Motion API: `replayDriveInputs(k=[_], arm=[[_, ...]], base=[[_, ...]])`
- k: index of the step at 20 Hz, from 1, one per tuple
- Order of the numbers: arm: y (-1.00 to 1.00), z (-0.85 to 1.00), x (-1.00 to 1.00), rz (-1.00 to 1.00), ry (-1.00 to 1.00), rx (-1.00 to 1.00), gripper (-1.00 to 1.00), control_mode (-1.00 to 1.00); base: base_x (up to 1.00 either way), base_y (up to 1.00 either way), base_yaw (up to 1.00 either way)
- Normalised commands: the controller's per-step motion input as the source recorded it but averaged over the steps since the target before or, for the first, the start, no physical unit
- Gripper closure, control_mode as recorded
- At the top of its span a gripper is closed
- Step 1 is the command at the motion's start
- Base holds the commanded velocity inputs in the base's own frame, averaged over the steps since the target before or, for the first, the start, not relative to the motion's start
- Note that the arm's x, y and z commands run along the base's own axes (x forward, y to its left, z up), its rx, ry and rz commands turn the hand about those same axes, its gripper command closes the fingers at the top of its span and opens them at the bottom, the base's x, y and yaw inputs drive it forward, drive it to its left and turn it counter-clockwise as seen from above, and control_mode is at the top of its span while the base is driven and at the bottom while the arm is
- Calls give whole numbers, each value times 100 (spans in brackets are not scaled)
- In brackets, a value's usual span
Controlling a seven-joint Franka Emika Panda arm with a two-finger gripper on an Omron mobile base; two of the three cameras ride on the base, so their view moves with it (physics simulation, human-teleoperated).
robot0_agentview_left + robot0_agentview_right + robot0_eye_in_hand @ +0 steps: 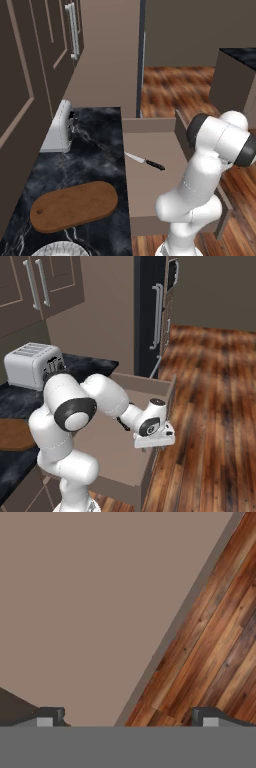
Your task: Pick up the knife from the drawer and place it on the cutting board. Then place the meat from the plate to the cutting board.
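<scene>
The knife (145, 161) lies flat on the floor of the open drawer (150, 195), near the drawer's inner edge beside the table (95, 150). From the left base view I read its long axis as a shallow diagonal: the black handle sits toward the drawer's front and lower right, and the silver blade tapers to a point aimed up-left, toward the dark marble table.

On that table I see the cutting board (74, 205) lying flat, its long axis running roughly left to right, with the rim of the plate (60, 248) just below it at the frame's edge. A silver toaster (59, 127) stands farther back along the table.

In the right base view my end effector (154, 448) hangs over the middle of the drawer's outer front edge, well above the wooden floor (210, 406). Through the hand view I look down on the drawer's plain tan bottom (90, 612), its rim crossing diagonally, with floorboards beyond. The two dark fingertips (50, 716) stand wide apart, nothing between them.
</scene>
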Motion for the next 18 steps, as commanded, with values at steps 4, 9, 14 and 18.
replayDriveInputs(k=[4,9,14,18], arm=[[16,100,0,-4,0,0,-100,-100],[17,100,0,-2,0,0,-100,-100],[26,100,0,0,0,0,-100,-100],[34,77,0,5,-3,0,-100,-100]], base=[[0,0,0],[0,0,0],[0,0,0],[0,0,0]])
